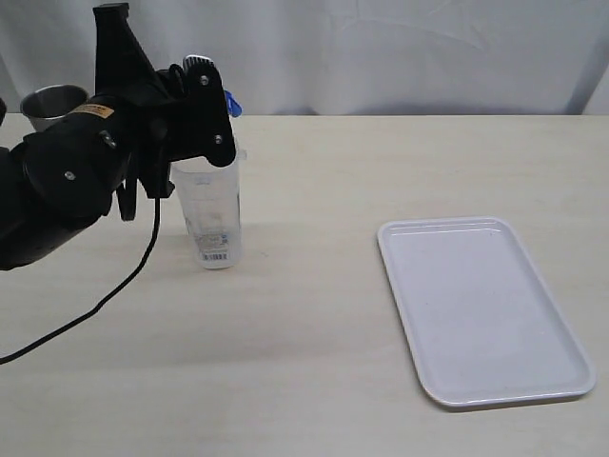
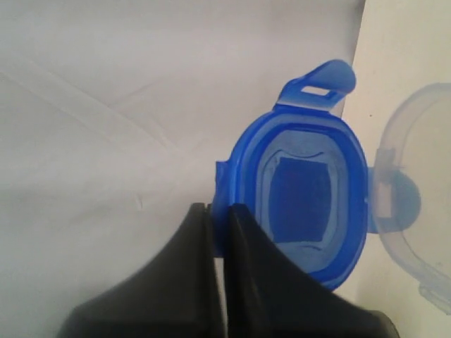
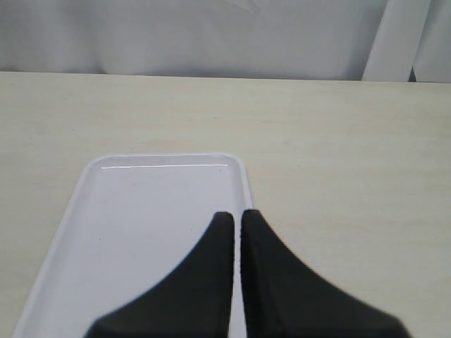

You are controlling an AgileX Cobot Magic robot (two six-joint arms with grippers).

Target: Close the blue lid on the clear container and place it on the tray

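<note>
Exterior view, left arm: the black left arm reaches in over the left side of the table, with its wrist raised above the clear container.
Left gripper: in the left wrist view the left gripper has its two dark fingers squeezed onto a side flap of the blue lid, pinching it by that edge.
Blue lid, place: it is held in the air, not seated on the container. In the exterior view only a small blue piece of it shows past the gripper, above the container's rim.
Blue lid, facing: the left wrist view looks into its hollow underside. One snap flap sticks outward at the end away from the fingers.
Clear container: it stands upright with its mouth open on the left half of the table, nearer the far edge, and has a barcode sticker low on its side. In the left wrist view its rim shows just beside the lid; I cannot tell whether the two touch.
Tray: the tray lies flat toward the table's near right corner, well apart from the container.
Right gripper: in the right wrist view the right gripper has its fingers pressed together with nothing between them, and the tray lies ahead of it. It does not show in the exterior view.
Steel cup: the steel cup stands at the far left corner, behind the arm.
Cable: a black cable hangs from the arm and trails toward the table's left edge.
</note>
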